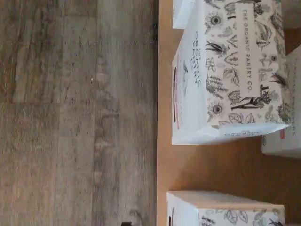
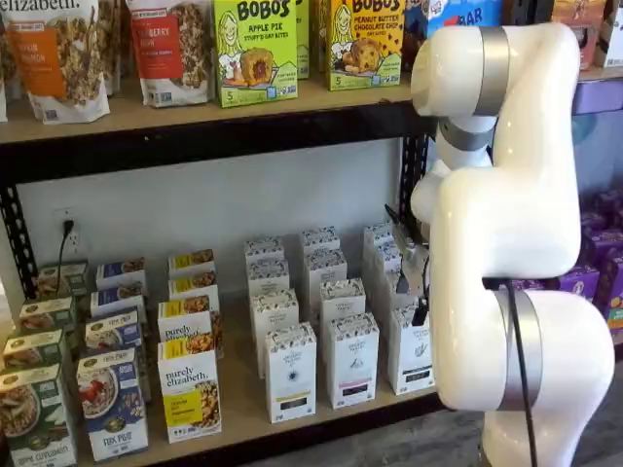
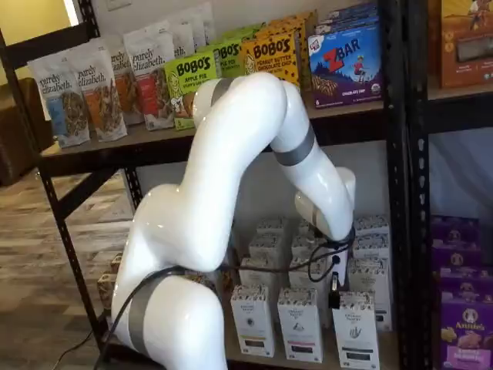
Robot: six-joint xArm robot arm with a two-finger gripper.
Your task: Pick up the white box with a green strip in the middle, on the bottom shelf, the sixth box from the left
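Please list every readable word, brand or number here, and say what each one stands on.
"THE ORGANIC PANTRY CO": white box top, wrist view.
"BOBO'S APPLE PIE": green box.
"BOBO'S PEANUT BUTTER CHOCOLATE CHIP": yellow box.
"purely elizabeth": yellow-banded box.
"ZBAR": blue box.
"Annie's": purple box.
White boxes' front labels: too small.

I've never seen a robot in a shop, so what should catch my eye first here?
The big glossy white arm fills the foreground, bending down toward the bottom shelf. There, rows of narrow white boxes stand beside yellow-banded boxes. On the top shelf, bright Bobo's boxes sit above them. The gripper is open and empty.
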